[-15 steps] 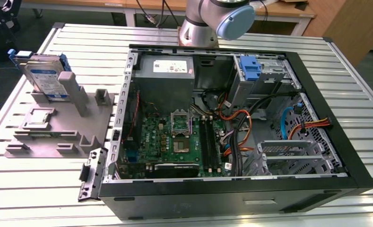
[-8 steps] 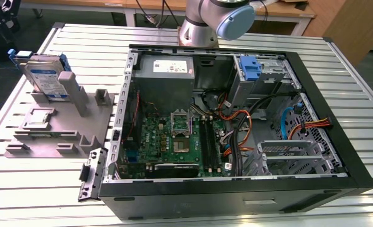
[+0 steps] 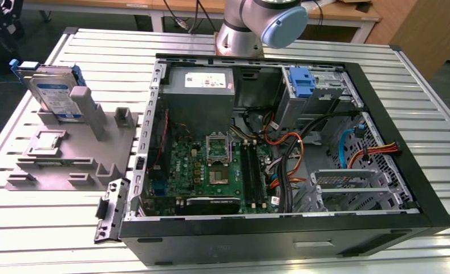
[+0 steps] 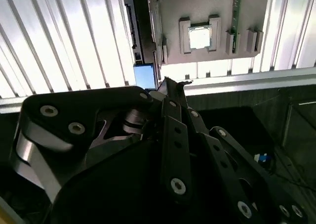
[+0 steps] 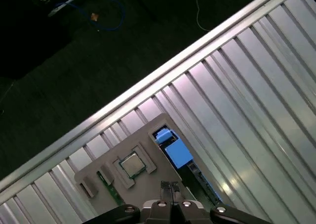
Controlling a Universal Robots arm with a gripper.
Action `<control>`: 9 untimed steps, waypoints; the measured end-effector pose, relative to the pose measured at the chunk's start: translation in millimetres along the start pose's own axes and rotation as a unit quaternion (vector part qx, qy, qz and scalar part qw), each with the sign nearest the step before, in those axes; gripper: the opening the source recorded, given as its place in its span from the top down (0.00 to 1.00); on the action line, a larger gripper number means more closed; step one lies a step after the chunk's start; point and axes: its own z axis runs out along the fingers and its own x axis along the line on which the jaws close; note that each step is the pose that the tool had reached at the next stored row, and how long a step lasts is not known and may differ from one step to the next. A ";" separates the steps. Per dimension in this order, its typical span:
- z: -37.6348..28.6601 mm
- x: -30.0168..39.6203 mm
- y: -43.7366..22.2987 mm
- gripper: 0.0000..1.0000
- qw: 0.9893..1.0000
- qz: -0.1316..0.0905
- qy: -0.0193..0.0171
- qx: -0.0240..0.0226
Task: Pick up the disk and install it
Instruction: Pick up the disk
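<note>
The disk [image 3: 53,91] stands upright on its edge in a grey fixture [image 3: 65,154] at the exterior view's left; it is silver-grey with a white-and-blue label and a blue carrier. The first wrist view looks down on the disk's blue carrier [image 5: 173,150] from high above. My gripper [image 5: 170,186] hangs well above the fixture, fingertips together with nothing between them. In the second wrist view the gripper [image 4: 172,83] points towards the disk's blue end [image 4: 144,76], apart from it.
An open black computer case [image 3: 407,171] lies on the slatted metal table [image 3: 430,114], with a green motherboard [image 3: 209,171], a grey power-supply box [image 3: 202,85], a blue-fronted drive bay [image 3: 301,83] and a metal cage [image 3: 354,185]. A processor chip [image 5: 131,165] sits in the fixture.
</note>
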 end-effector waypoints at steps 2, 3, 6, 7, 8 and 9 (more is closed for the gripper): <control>0.0 0.0 0.0 0.90 1.000 -0.018 0.001 0.000; 0.1 0.0 0.0 0.90 1.000 -0.027 0.001 -0.001; 0.1 0.0 0.0 0.90 0.999 -0.053 0.002 -0.001; 0.1 0.0 0.0 0.90 0.998 -0.061 0.003 -0.001; 0.1 0.0 0.0 0.90 0.998 -0.068 0.003 -0.001; 0.1 0.0 0.0 0.90 0.997 -0.076 0.004 -0.001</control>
